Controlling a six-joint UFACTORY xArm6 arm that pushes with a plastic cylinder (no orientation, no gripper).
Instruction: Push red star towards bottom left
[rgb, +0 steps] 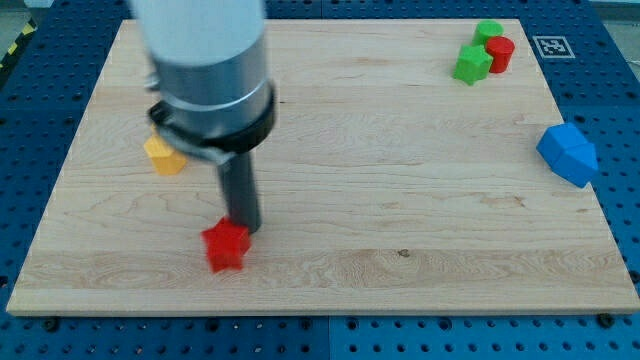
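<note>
Nearest the view's bottom, the wooden counter (420, 270) shows its front edge over a blue perforated base (480, 340). On the counter's lower left portion sits the red star (226, 246), somewhat blurred, so its points are only partly made out; it lies well in from the bottom edge and left of centre. My tip (246, 231) stands at the star's upper right side, touching it or just beside it; I cannot tell which from this view. The rig carries no fingers, only the straight dark rod (240, 195), so nothing is gripped and there is no opening to report. Above the rod, the arm's grey and black body (210, 75) fills the upper left of the view and is blurred. Just left of the rod's upper end lies a yellow block (164, 156), partly hidden behind the arm body; its shape cannot be determined. Farther off, at the counter's right edge, rest two blue blocks (568, 153), faceted in outline, well apart from the star. At the view's top right, three blocks stand clustered: a green block (472, 64), a red cylinder (500, 53) just beside it, and a second green block (488, 31) behind both. A black-and-white marker tag (550, 46) sits beyond the counter's top right corner.
</note>
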